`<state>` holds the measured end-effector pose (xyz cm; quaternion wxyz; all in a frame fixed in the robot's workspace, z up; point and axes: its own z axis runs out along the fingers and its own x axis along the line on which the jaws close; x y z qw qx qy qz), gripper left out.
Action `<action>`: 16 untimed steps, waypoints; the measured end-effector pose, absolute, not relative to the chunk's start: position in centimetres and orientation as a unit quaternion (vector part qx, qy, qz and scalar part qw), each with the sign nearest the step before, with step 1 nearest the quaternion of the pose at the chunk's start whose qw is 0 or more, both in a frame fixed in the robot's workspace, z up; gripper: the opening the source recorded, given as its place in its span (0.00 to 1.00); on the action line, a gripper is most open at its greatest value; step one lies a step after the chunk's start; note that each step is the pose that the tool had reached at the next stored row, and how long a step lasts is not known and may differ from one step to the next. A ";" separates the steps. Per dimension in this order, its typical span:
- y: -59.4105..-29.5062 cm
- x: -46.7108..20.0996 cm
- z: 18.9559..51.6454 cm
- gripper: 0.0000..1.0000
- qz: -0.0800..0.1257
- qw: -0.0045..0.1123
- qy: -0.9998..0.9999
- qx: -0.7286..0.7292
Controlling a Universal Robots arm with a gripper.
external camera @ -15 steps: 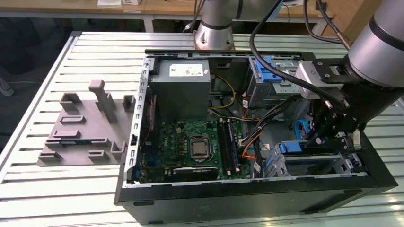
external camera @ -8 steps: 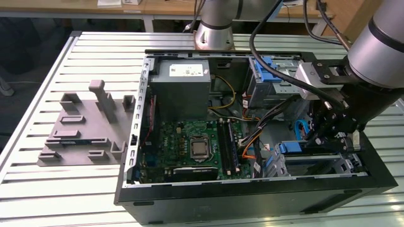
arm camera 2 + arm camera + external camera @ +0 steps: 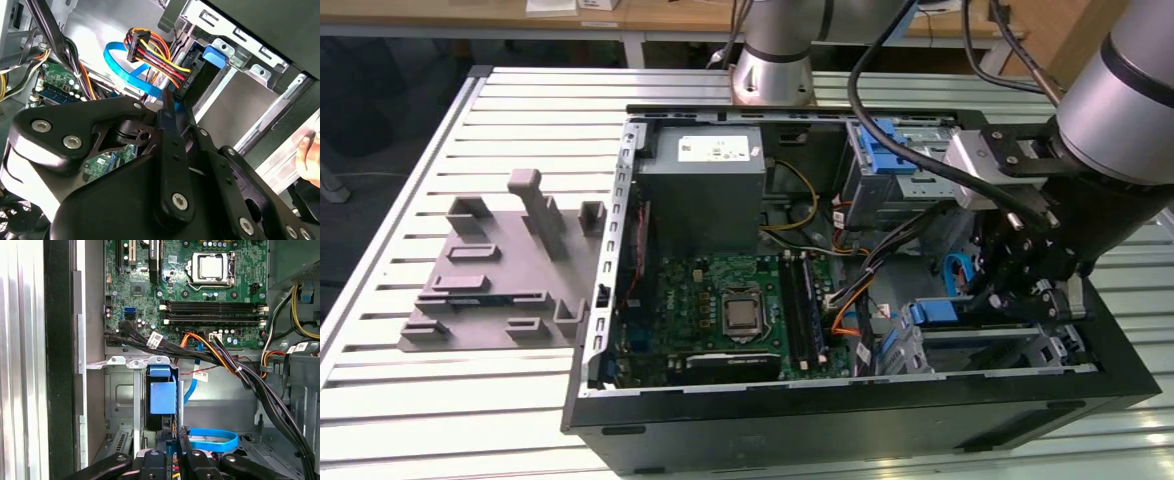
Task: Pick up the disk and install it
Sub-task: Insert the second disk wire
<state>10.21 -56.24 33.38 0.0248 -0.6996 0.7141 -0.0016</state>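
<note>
Gripper [image 3: 170, 437] pinched narrow on the disk's [image 3: 162, 395] rear edge, disk sitting just ahead in the drive cage [image 3: 125, 390]. Judgement: push straight along rails, clear of blue cable [image 3: 212, 440].

Tight quarters at the drive bay

The gripper [image 3: 1023, 290] is sitting low inside the open computer case [image 3: 854, 400], hemmed in by the drive cage [image 3: 127, 390] wall and the disk [image 3: 162, 396]; a blue cable [image 3: 212, 439] and black wire bundle [image 3: 260, 385] are crossing nearby, while the motherboard [image 3: 720, 310] area is lying open above.
</note>
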 end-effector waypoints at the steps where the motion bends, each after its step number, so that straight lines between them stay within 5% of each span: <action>1: -56.2 10.2 33.5 0.24 -0.002 0.025 0.714 -0.700; 8: -56.2 10.2 34.2 0.24 -0.002 0.024 0.714 -0.700; 11: -56.2 10.2 34.3 0.11 -0.002 0.023 0.714 -0.700; 16: -56.2 10.2 34.3 0.11 -0.002 0.023 0.714 -0.700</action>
